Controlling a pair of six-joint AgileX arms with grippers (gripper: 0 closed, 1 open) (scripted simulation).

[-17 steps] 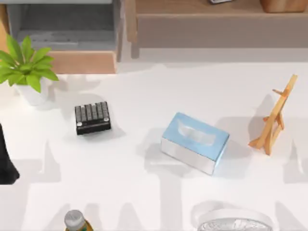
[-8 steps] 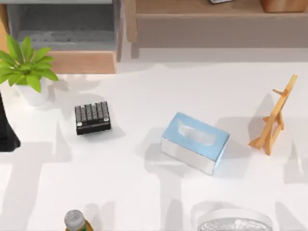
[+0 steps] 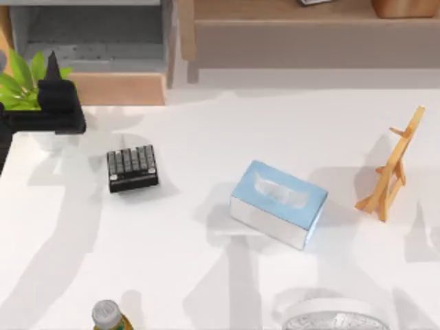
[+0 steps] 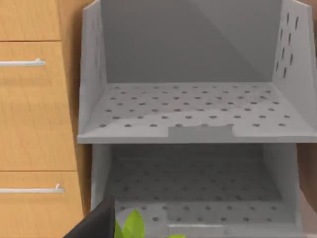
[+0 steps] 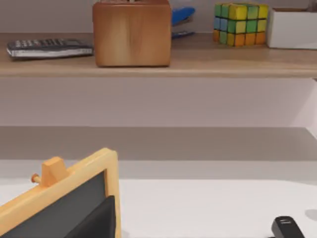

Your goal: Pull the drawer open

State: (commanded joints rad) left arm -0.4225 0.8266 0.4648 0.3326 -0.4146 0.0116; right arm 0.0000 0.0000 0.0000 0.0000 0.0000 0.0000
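The drawer sits at the table's back left, with a white bar handle and a light-wood front panel facing the table. My left gripper hovers over the potted plant, just left of the wooden panel under the open grey shelf and apart from it. The left wrist view looks into grey perforated compartments, with one black finger at the picture's edge. One black finger of my right gripper appears in the right wrist view, beside a small wooden chalkboard easel.
On the table lie a black keypad, a blue tissue box, the wooden easel, a bottle and a white fan. A long wooden shelf runs along the back right.
My left arm has swung from the table's left edge toward the back and now covers part of the plant, close to the wooden panel under the grey shelf. Nothing else has moved.
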